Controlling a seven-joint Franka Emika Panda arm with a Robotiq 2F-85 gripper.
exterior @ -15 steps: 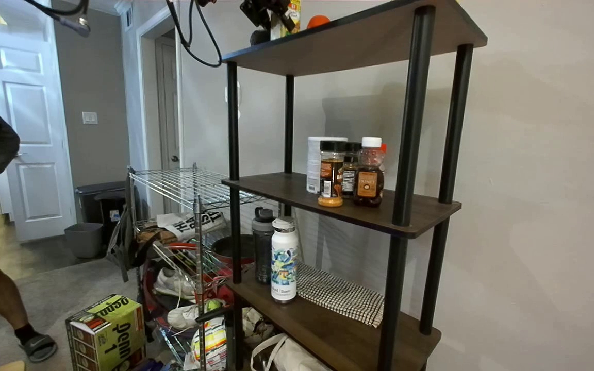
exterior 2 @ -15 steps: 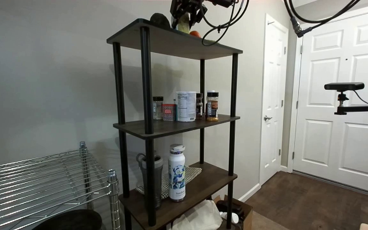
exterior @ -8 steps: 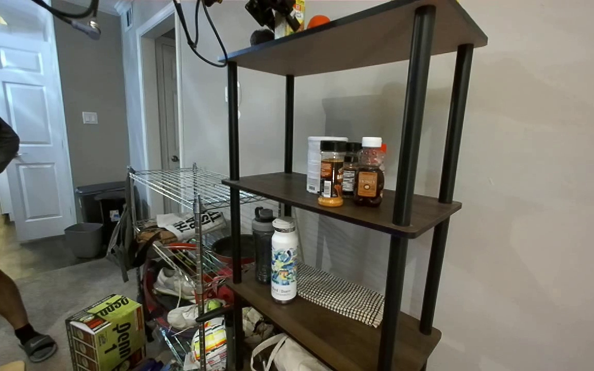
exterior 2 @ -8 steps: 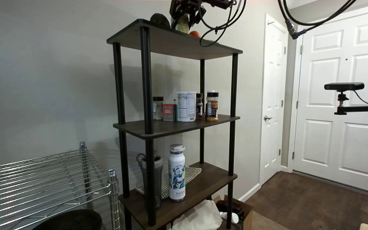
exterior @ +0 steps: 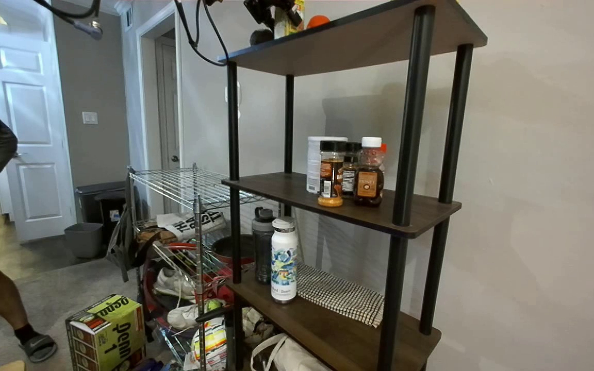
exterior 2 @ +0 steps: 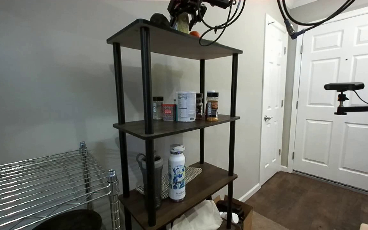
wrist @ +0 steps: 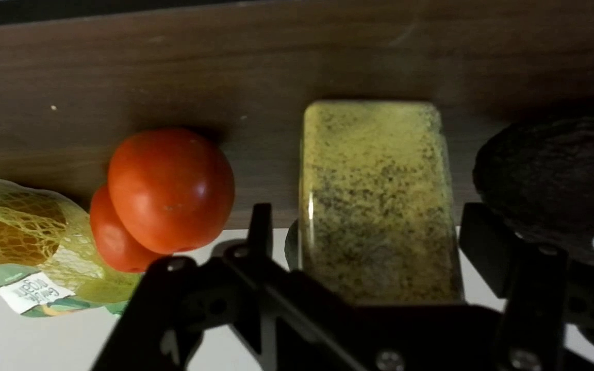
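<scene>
The black two-fingered tool is standing wide open around a yellow, black-speckled, glossy rectangular container, leaving a gap at one finger; contact at the other is unclear. The container is standing on the dark-brown wooden shelf, between two round red tomatoes and a dark oval avocado. In an exterior view, a yellow-green cardboard box is showing "penn". A yellow mesh bag is holding amber fruit.

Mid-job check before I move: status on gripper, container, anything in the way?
Gripper open, not clamped. Yellow speckled container upright at top shelf, between fingers. Avocado close beside one finger, contact unclear; tomatoes near the other.
</scene>
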